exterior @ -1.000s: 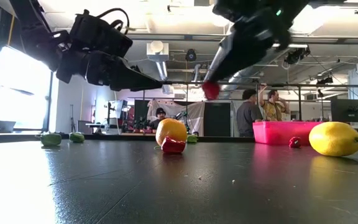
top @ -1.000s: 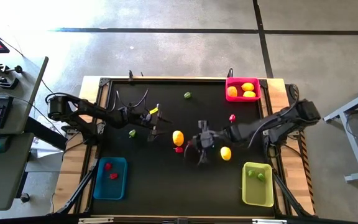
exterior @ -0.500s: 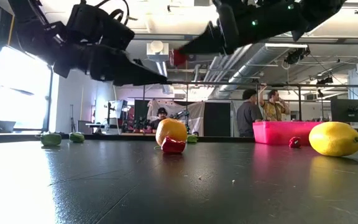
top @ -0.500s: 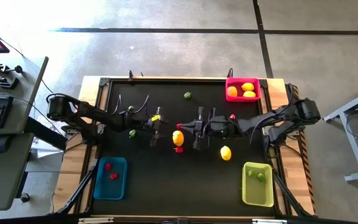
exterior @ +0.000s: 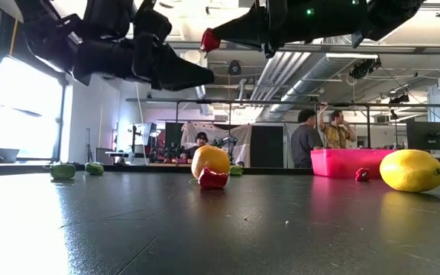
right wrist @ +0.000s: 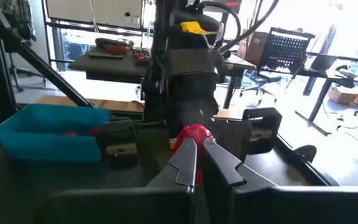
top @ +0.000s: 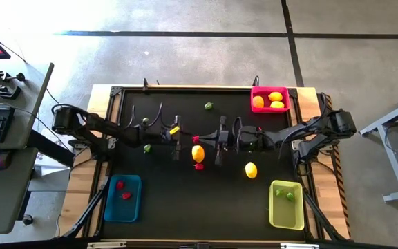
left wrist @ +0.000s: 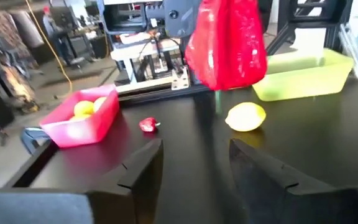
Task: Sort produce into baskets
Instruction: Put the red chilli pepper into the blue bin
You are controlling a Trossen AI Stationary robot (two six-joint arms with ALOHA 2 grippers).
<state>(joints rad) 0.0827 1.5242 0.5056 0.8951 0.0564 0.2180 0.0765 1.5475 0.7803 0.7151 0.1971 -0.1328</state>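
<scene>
1. Your right gripper (top: pixel 200 140), clamped on a glossy red piece (exterior: pixel 209 40), meets the left gripper (top: pixel 179 140), fingers apart, above mid-surface (top: pixel 164 200).
2. Sorted: two yellow and one orange in the pink bin (top: pixel 269 109), two red in the blue bin (top: pixel 135 205), two green in the yellow-green bin (top: pixel 287 214).
3. Loose: lemons, red and green pieces.
</scene>
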